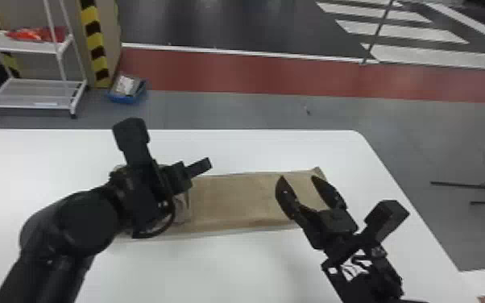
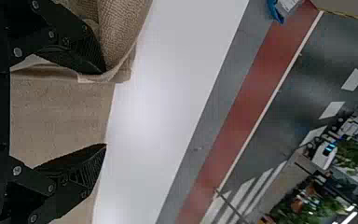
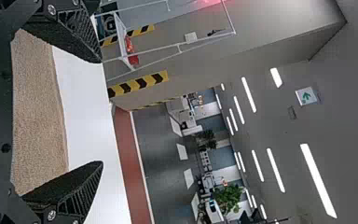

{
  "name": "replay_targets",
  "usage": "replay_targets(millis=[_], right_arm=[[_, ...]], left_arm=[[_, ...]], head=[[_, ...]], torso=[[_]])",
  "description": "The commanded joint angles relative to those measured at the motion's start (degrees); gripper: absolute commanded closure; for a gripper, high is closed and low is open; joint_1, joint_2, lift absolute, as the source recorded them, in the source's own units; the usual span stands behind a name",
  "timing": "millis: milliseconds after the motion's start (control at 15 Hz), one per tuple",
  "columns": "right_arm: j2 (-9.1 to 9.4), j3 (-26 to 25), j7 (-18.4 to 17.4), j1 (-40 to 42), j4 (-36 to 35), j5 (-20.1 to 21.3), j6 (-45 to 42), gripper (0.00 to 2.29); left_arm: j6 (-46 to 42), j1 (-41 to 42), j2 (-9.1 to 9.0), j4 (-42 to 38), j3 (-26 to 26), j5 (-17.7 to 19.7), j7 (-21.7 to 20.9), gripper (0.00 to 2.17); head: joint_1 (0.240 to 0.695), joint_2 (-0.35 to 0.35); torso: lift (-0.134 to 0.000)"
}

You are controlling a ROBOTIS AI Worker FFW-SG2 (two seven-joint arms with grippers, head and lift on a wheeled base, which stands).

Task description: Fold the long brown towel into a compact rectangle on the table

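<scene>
The left tool stands with its fingers spread at the towel's left part, one finger beside a raised fold. The right tool has its fingers apart over the towel's right end. The long brown towel lies across the white counter. Beyond the towel, to its left, a blue bin sits on the floor.
</scene>
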Motion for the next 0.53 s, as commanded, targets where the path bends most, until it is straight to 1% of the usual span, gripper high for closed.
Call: replay_targets(millis=[0,133,200,333,400,467], right_arm=[[-0.16,0.1,0.0,0.0,0.1,0.0,0.1,0.11],[-0.25,0.1,0.0,0.1,0.1,0.0,0.1,0.11],[-0.25,0.1,0.0,0.2,0.1,0.1,0.1,0.11],[-0.33,0.9,0.0,0.3,-0.1,0.6,0.1,0.11],[-0.33,1.3,0.0,0.3,-0.2,1.2,0.1,0.11],[-0.33,1.6,0.1,0.3,-0.2,1.4,0.1,0.11]], left_arm=[[-2.8,0.2,-0.15,1.5,2.0,2.7,1.1,0.43],[-8.6,0.2,-0.15,2.4,2.0,2.9,3.4,0.43],[-10.7,0.2,-0.15,2.4,1.6,2.9,5.3,0.43],[-14.9,0.0,-0.15,2.6,1.0,2.8,11.5,0.43],[-15.5,-0.4,-0.15,3.0,0.8,1.6,13.7,0.43],[-19.2,-0.5,-0.15,2.9,-0.5,-0.2,14.6,0.43]], head=[[0.695,-0.194],[0.695,-0.182],[0.695,-0.164],[0.695,-0.143],[0.695,-0.131],[0.695,-0.120]], torso=[[-0.120],[-0.120],[-0.120],[-0.120],[-0.120],[-0.120]])
